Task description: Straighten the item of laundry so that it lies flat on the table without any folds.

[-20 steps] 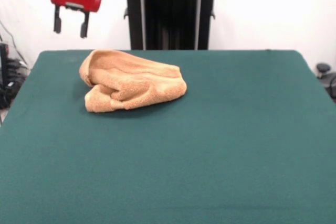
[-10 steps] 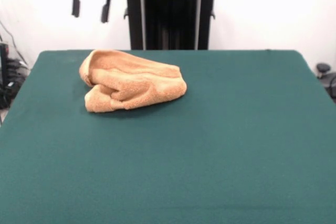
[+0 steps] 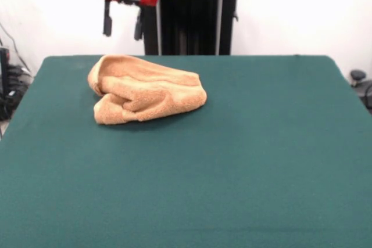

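The orange-tan towel [image 3: 142, 89] lies crumpled and folded over itself on the dark green table [image 3: 232, 155], at the far left part in the front view. My red gripper [image 3: 122, 34] hangs in the air above and behind the towel, near the table's far edge. Its two black fingers [image 3: 108, 24] stand apart and hold nothing. It does not touch the towel.
The black robot pedestal [image 3: 189, 15] stands behind the table's far edge, just right of the gripper. Cables and dark gear [image 3: 9, 85] lie off the table's left side. A dark object [image 3: 357, 76] sits off the right edge.
The gripper has moved to the right across the picture, from past the table's left corner to above the towel's far side. The towel has not moved.
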### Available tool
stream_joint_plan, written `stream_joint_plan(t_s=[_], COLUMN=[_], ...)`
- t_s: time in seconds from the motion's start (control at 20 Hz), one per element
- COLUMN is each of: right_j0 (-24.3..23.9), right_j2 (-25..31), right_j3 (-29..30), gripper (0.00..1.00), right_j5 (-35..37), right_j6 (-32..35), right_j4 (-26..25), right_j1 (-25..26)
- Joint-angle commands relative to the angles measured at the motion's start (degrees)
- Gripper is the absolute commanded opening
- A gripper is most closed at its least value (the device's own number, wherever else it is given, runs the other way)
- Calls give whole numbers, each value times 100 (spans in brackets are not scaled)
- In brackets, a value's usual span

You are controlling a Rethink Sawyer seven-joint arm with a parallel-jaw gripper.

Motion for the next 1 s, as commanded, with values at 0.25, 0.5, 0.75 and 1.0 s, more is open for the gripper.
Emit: stream_joint_plan(t_s=[0.25, 0.5, 0.75, 1.0], right_j0=[377, 483, 759, 1034], right_j2=[25, -91, -338, -627], right_j3=[-123, -349, -427, -809], gripper=[100, 100, 100, 100], right_j5=[-1624, -2129, -2543, -2988], right_j6=[847, 848, 955, 1050], right_j4=[-258, -151, 1, 188], right_j1=[1728, 2252, 2508, 3248])
